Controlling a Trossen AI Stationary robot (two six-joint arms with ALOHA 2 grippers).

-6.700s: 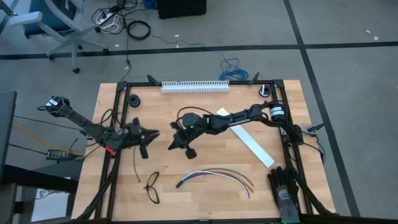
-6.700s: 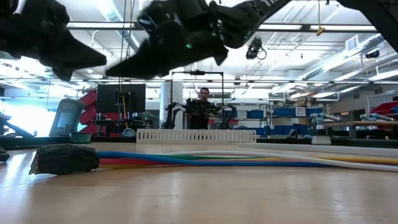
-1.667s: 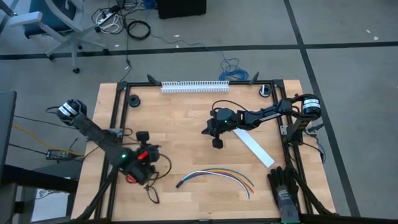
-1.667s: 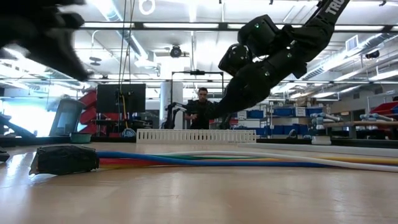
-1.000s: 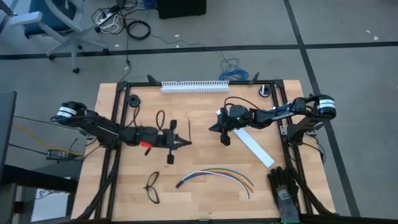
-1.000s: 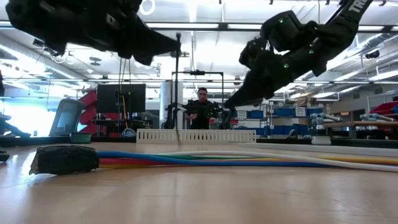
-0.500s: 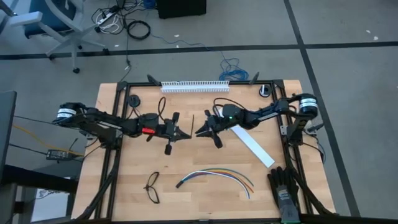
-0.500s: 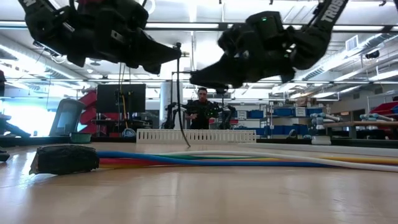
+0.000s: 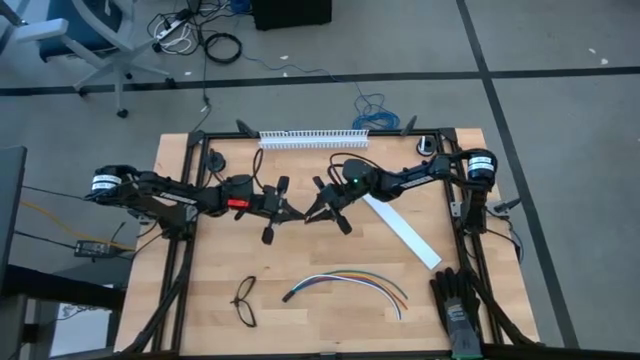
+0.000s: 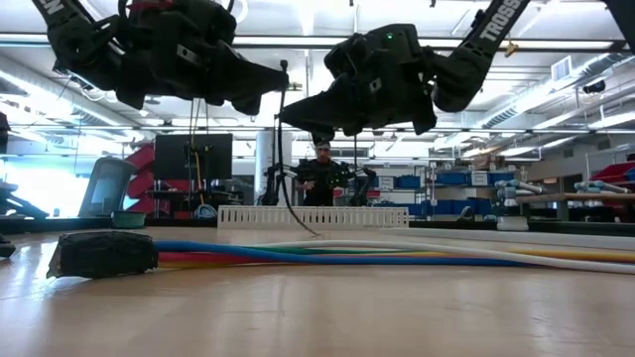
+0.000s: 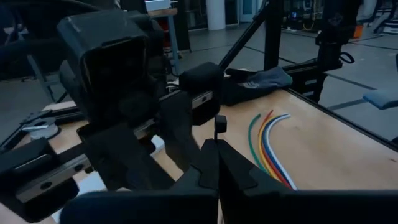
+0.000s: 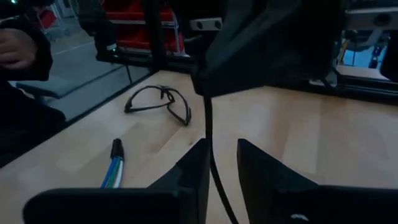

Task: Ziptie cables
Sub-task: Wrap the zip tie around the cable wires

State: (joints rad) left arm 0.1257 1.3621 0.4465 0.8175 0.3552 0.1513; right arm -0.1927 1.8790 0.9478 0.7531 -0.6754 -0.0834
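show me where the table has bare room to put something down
Bare wood lies between the black thin-framed glasses and the left frame rail, and below the white slotted strip. Mid-table is crowded where the left gripper and right gripper meet.

from down at bench [image 10: 317,307] level i see both arms hanging overhead, dark against the ceiling lights. the left end effector [image 10: 270,81] comes in from the upper left with its fingers pressed together on the ziptie [image 10: 287,149], which drops from the tips as a thin dark line and curves toward the bench near the white comb-like strip [image 10: 313,216] at the far edge. the right end effector [image 10: 290,111] points at it from the other side, its tip just beside the ziptie. the cables [image 10: 397,254] lie flat across the wood in blue, green, yellow and white, their dark end [image 10: 103,254] at the left. a person [image 10: 322,171] stands far back in the room.
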